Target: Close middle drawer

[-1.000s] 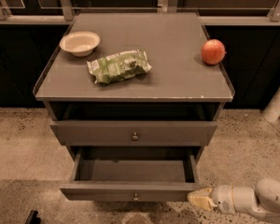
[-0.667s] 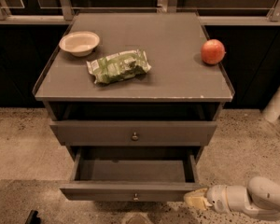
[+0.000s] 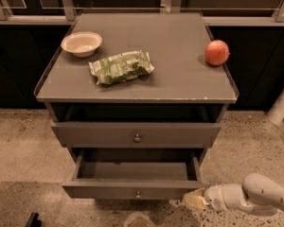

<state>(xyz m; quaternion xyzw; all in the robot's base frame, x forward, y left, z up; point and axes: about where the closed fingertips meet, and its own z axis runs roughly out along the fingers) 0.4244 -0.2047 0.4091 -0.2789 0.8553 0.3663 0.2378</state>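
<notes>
The middle drawer (image 3: 132, 189) is pulled well out of the grey-brown cabinet, its low flat front carrying a small round knob (image 3: 138, 193). Its inside looks empty. Above it is the taller-fronted top drawer (image 3: 135, 134) with the same kind of knob. The third drawer is hidden under the open one. My gripper (image 3: 194, 200) comes in low from the lower right on a white arm (image 3: 255, 197). Its yellowish tip is at the right end of the middle drawer's front, just below and in front of it.
On the cabinet top (image 3: 180, 79) lie a white bowl (image 3: 82, 43), a green snack bag (image 3: 121, 67) and a red apple (image 3: 217, 52). Speckled floor (image 3: 19, 145) surrounds the cabinet. A white post (image 3: 281, 103) stands at the right.
My gripper has moved a little to the left, closer to the right end of the middle drawer's front. The drawer has moved in slightly.
</notes>
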